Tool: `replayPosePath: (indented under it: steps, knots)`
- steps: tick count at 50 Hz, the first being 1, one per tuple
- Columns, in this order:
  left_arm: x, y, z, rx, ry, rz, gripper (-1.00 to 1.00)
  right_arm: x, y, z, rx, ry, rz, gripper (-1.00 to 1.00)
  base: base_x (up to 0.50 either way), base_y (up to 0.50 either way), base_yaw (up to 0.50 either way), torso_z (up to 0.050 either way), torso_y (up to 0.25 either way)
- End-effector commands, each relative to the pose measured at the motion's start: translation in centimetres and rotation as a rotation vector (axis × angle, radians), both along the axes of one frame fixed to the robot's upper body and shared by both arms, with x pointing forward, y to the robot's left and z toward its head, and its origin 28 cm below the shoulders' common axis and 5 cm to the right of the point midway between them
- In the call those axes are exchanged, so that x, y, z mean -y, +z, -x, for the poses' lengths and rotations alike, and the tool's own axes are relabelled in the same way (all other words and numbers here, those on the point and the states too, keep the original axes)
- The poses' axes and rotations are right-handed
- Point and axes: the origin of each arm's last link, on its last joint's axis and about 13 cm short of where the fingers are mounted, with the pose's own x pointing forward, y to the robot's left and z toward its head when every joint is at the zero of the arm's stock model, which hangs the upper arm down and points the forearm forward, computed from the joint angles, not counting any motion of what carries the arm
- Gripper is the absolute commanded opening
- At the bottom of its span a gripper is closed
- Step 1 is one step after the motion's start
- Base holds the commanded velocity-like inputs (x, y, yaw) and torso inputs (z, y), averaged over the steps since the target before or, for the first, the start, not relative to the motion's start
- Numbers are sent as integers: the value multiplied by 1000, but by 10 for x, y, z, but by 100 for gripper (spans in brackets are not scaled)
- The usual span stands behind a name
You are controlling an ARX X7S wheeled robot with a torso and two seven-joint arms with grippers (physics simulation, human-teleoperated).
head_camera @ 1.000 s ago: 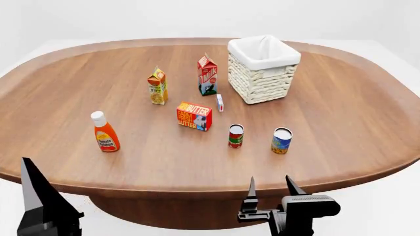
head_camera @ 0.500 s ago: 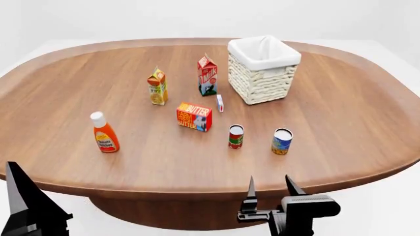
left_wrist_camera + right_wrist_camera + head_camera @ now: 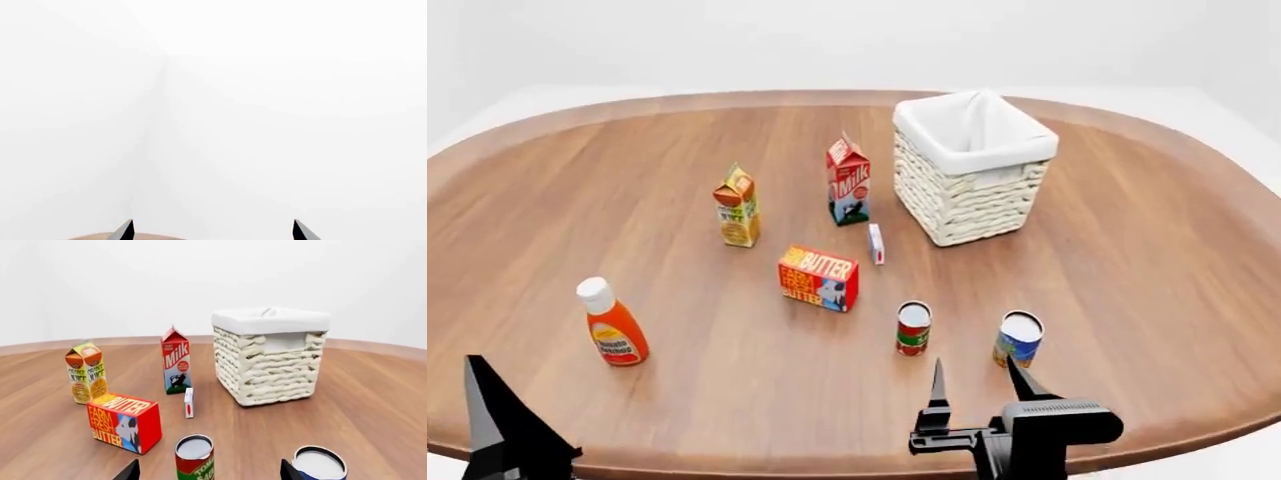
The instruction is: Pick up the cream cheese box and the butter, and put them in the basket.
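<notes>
The butter [image 3: 819, 278] [image 3: 125, 422] lies mid-table, a red-orange box with white lettering. Just behind it to the right, the tiny white cream cheese box [image 3: 877, 243] [image 3: 189, 402] stands on edge. Farther right is the woven basket [image 3: 968, 200] [image 3: 270, 370] with its white liner. My right gripper [image 3: 974, 368] [image 3: 208, 471] hovers open over the table's near edge, with a tomato can straight ahead of its jaws and nothing held. My left gripper [image 3: 212, 230] is open at the near left and points at a blank white wall. In the head view a single left finger [image 3: 487, 410] shows.
A milk carton [image 3: 849, 181] and an orange juice carton [image 3: 738, 205] stand behind the butter. A ketchup bottle [image 3: 611, 322] is at the near left. A tomato can [image 3: 914, 328] and a blue can [image 3: 1018, 338] stand just ahead of the right gripper.
The head view has moved forward over the table, so everything on it sits lower and larger in frame. The left gripper has sunk toward the bottom left corner. The right gripper keeps its place.
</notes>
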Motion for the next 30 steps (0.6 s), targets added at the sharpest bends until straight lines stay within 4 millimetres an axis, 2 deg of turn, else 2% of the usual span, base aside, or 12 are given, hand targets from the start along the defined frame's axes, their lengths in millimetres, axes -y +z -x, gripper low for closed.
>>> replayPosePath:
  steps: [1, 4, 30]
  knots:
    - [-3, -19, -2, 1, -1, -1, 100, 0, 0, 1, 1, 0, -1, 100, 363, 0, 0, 0, 0]
    - [-4, -23, -2, 2, 0, -1, 100, -1, 1, 1, 1, 0, 0, 100, 363, 0, 0, 0, 0]
    - [-3, -22, -2, 5, 1, -2, 100, 0, 0, 0, 0, 0, 1, 100, 362, 0, 0, 0, 0]
